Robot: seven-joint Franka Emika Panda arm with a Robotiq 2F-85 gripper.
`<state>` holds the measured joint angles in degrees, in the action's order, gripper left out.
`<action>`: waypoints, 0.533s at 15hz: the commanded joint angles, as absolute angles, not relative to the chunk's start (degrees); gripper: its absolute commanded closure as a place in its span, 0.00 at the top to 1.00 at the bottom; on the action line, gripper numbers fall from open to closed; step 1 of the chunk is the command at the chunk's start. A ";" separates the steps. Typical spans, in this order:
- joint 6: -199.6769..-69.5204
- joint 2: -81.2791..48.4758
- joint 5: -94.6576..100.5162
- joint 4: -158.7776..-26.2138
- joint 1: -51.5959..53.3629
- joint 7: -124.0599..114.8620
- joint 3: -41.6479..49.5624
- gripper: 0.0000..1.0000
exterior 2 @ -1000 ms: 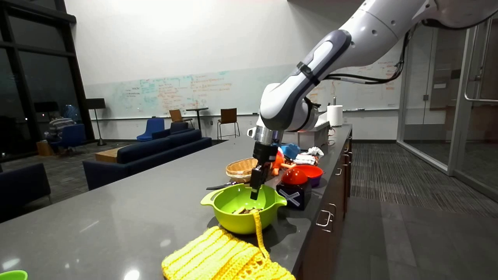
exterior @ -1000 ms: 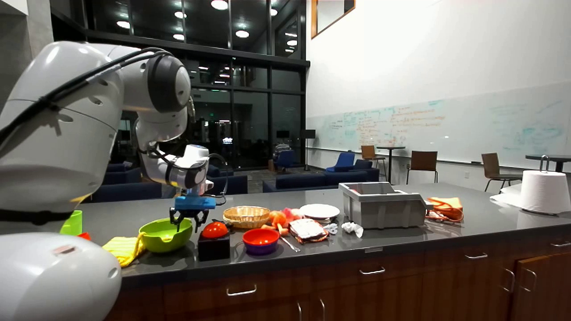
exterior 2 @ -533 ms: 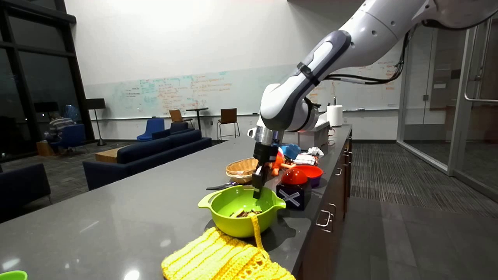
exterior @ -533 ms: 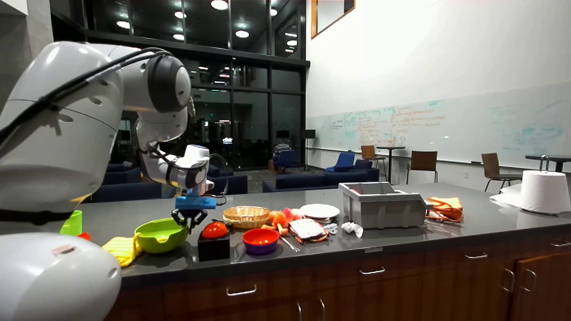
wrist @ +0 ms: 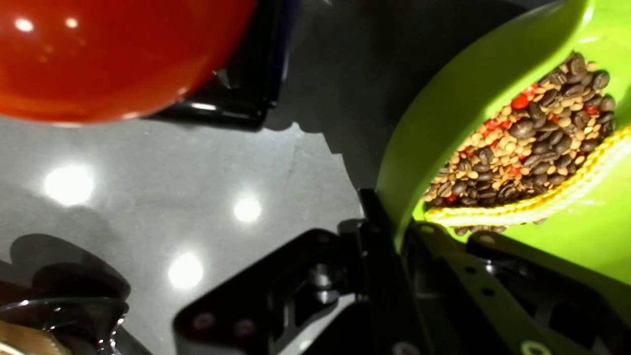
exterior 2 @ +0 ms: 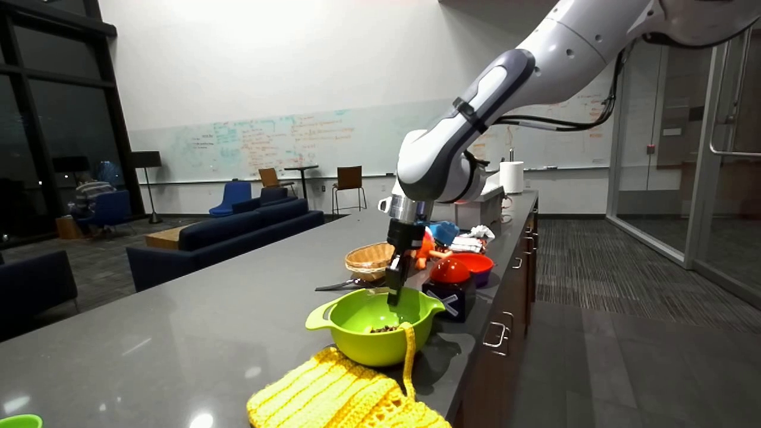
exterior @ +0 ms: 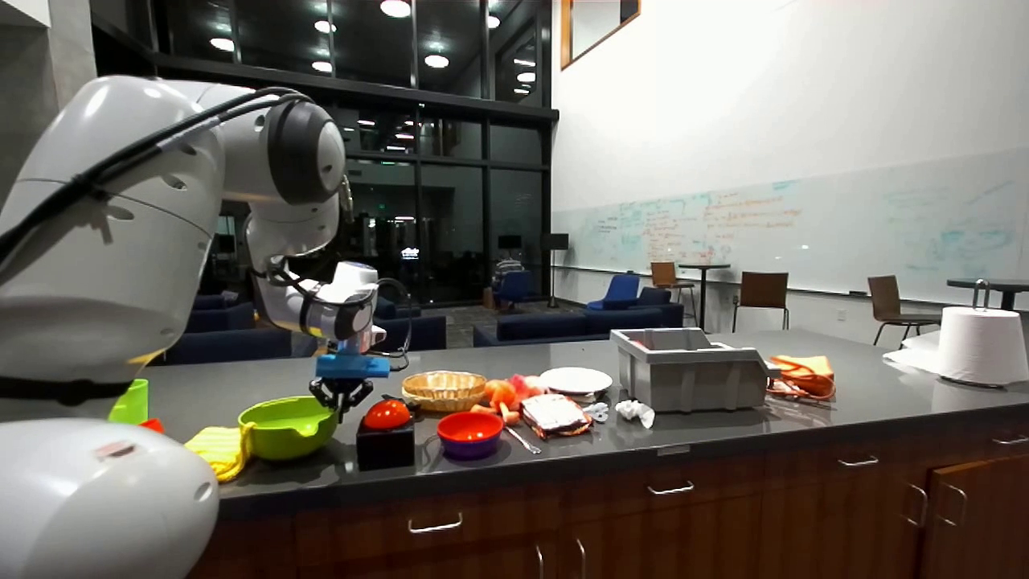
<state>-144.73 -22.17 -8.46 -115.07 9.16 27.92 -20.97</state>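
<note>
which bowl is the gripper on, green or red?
The green bowl: the gripper clamps its rim, and beans show inside. The red bowl stands apart, across the red-domed box from the gripper.

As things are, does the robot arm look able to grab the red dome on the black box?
Probably not: its gripper looks clamped on the edge of the green mixing bowl, though nothing covers the red dome.
</note>
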 commanded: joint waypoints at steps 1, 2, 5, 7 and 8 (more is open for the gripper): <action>-143.33 -22.74 -7.78 -112.94 9.57 26.87 -20.76 0.02; -143.63 -23.12 -7.73 -112.46 9.68 26.83 -20.75 0.02; -143.77 -24.14 -7.85 -110.20 10.06 26.62 -20.98 0.02; -143.51 -24.70 -7.80 -108.22 10.44 26.38 -21.05 0.02; -143.71 -25.09 -7.70 -107.30 10.64 26.38 -21.04 0.02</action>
<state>-144.61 -24.09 -8.45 -110.96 10.04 27.67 -20.99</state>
